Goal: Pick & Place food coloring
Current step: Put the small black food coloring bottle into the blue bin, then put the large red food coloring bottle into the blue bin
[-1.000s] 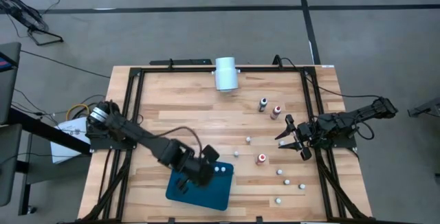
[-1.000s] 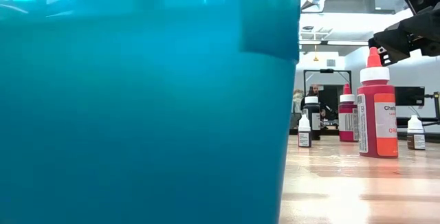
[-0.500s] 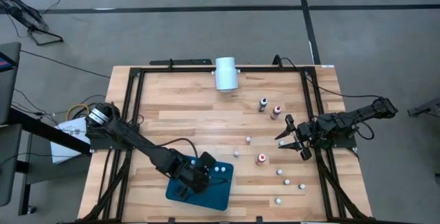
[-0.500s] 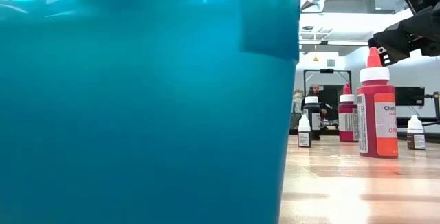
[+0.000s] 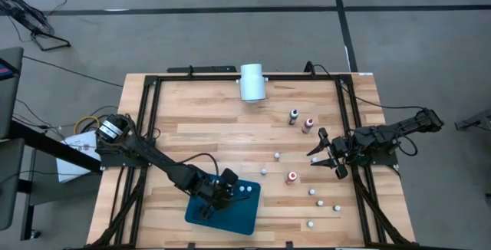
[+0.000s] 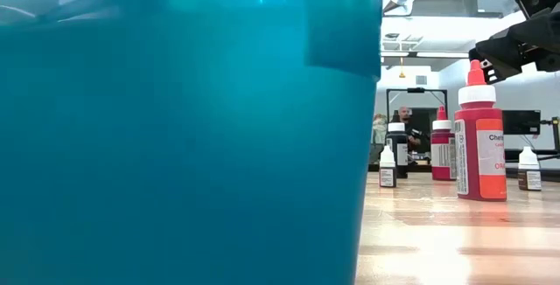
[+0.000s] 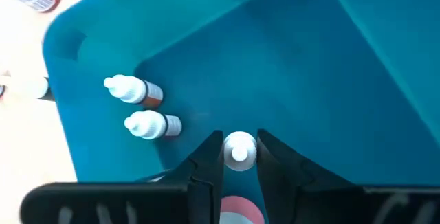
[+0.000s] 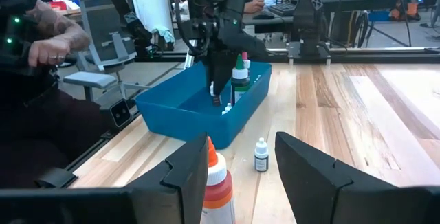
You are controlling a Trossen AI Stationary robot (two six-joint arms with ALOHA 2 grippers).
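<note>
Inside the teal tray (image 7: 330,66), your left gripper (image 7: 239,157) stands pinched on a small white-capped food coloring bottle (image 7: 239,148), which sits squarely between its fingertips. Two more bottles (image 7: 141,107) lie just beside it, while your right gripper (image 5: 325,153) waits spread above the table's right side.

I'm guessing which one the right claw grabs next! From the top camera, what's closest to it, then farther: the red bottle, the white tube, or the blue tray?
From the right gripper, which waits open at the table's right side:
1. Red bottle, just beside it, toward the near edge.
2. White cylinder, at the far edge.
3. Blue tray, near edge, under the left gripper.
Two and three are almost a tie.
</note>
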